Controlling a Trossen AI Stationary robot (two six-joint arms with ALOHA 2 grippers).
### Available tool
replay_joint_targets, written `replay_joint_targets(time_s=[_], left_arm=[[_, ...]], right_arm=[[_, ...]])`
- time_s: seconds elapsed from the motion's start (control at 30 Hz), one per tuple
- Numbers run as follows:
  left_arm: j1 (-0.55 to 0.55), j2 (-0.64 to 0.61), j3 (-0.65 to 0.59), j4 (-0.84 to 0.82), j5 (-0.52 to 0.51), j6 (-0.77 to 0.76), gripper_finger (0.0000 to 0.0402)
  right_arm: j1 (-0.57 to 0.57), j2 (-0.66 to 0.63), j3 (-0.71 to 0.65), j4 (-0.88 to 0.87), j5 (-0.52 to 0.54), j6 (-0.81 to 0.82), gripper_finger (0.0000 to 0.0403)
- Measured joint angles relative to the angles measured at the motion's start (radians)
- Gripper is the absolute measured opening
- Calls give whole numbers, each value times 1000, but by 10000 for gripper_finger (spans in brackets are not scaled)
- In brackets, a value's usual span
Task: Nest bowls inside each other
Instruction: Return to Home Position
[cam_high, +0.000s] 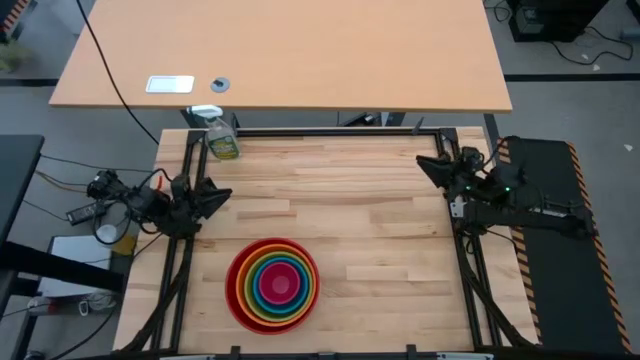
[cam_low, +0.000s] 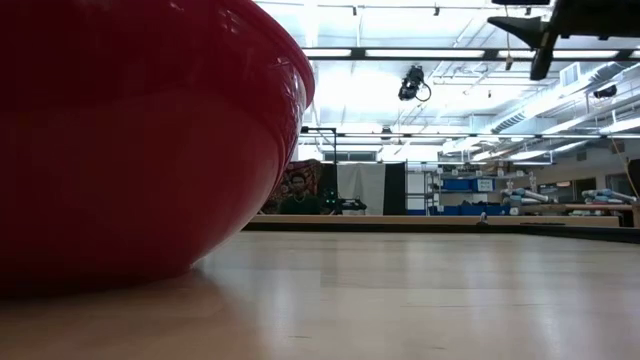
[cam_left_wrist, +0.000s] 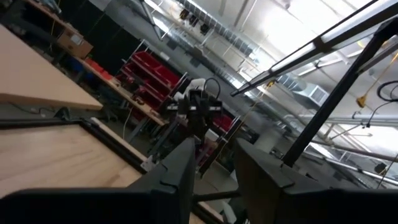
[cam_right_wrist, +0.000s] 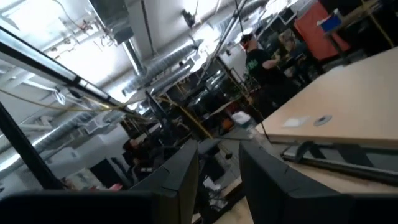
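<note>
Bowls (cam_high: 273, 284): all nested in one stack, job seemingly done; left pincer (cam_high: 222, 196) and right pincer (cam_high: 425, 160) spread, empty, well apart from it.

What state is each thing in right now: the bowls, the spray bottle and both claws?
Bowl stack: fully nested, red bowl outermost, pink bowl innermost, resting on the table near its front edge.
Spray bottle: at the back left corner, apart from the bowls.
Left claw: slightly open, empty, at the left edge.
Right claw: slightly open, empty, at the right edge.
</note>
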Motion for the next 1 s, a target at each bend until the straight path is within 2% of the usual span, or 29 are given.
replay_joint_targets(time_s=[0.3, 0.5, 0.6, 0.83, 1.0], left_arm=[[1, 0, 0, -43, -5, -37, 114], [1, 0, 0, -81, -8, -58, 114], [1, 1, 0, -142, -8, -106, 114], [1, 2, 0, -178, -7, -159, 114], [1, 2, 0, -282, -7, -238, 114]], right_arm=[[-21, -159, 0, -109, 16, -5, 125], [-21, -254, -84, -104, 22, 30, 125], [-21, -246, -146, -64, 25, 73, 125], [-21, -249, -314, 171, 28, 162, 124], [-21, -248, -325, 140, 30, 175, 117]])
